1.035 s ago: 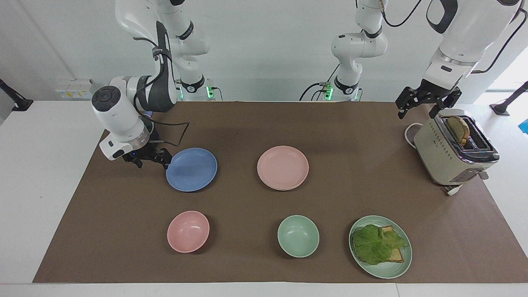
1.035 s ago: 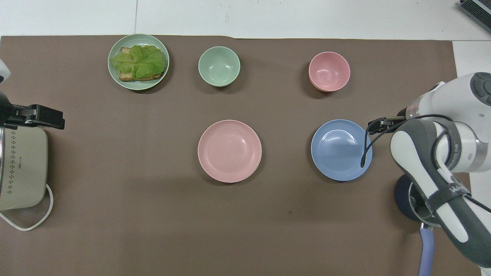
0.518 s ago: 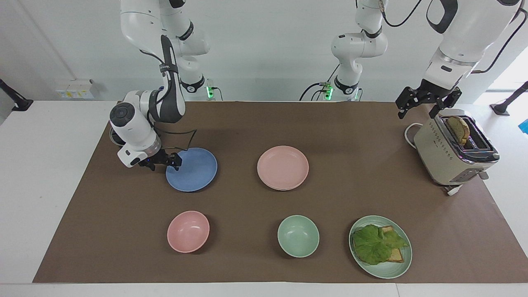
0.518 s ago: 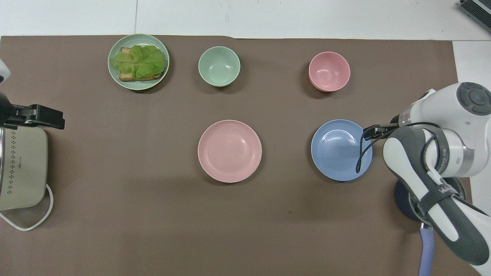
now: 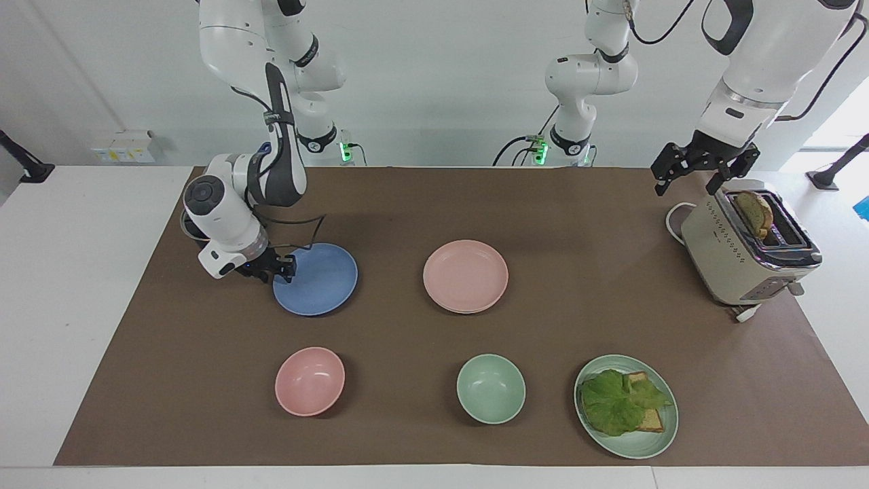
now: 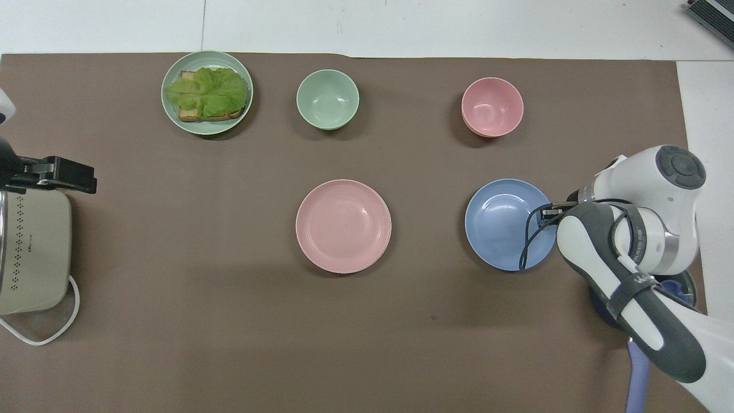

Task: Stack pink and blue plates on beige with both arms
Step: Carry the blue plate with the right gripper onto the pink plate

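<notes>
The blue plate (image 5: 319, 280) (image 6: 504, 225) lies flat on the brown mat toward the right arm's end of the table. My right gripper (image 5: 278, 268) (image 6: 545, 212) is low at that plate's rim, on the side toward the right arm's end. The pink plate (image 5: 466, 275) (image 6: 343, 225) lies at the middle of the mat, untouched. No beige plate is seen in either view. My left gripper (image 5: 686, 183) (image 6: 57, 175) hangs open and waits in the air over the toaster's end farther from the robots, holding nothing.
A beige toaster (image 5: 743, 251) (image 6: 31, 252) with a bread slice stands at the left arm's end. Farther from the robots sit a pink bowl (image 5: 309, 380), a green bowl (image 5: 490, 388) and a green plate (image 5: 635, 445) with lettuce on toast.
The right gripper came down and slid in from beside the blue plate to its rim. The plates and the left arm have not moved.
</notes>
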Available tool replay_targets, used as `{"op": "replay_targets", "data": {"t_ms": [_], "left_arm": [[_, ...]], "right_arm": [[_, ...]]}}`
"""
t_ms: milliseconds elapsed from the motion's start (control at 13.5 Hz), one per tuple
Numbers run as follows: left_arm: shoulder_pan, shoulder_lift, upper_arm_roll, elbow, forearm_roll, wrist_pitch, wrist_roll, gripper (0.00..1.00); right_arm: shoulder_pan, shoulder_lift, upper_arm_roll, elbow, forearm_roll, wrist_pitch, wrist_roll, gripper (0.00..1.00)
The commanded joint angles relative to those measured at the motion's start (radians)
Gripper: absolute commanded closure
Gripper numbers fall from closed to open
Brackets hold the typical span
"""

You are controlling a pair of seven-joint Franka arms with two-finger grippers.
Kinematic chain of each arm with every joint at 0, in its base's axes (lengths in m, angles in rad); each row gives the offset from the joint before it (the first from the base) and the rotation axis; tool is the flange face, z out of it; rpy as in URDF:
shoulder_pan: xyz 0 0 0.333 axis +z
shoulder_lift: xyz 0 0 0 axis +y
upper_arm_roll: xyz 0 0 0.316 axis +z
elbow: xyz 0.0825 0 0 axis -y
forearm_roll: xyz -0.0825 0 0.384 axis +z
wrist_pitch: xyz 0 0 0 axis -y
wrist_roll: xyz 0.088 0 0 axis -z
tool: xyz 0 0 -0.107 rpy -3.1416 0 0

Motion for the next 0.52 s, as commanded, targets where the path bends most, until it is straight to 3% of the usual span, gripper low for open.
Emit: {"op": "replay_targets", "data": {"t_ms": [0, 148, 444], "left_arm": [[0.007, -0.005, -0.006, -0.002, 0.011, -0.01, 0.0, 0.0], [0.008, -0.005, -0.006, -0.002, 0.011, -0.01, 0.0, 0.0], [0.007, -0.005, -0.006, -0.002, 0.011, -0.01, 0.0, 0.0]], "right_arm": [[-0.004, 0.004, 0.002, 0.0, 0.022, 0.01, -0.041, 1.0], [-0.004, 0.002, 0.004, 0.019, 0.022, -0.013, -0.043, 1.0], [-0.003, -0.044, 0.017, 0.143, 0.048, -0.219, -0.037, 1.0]]}}
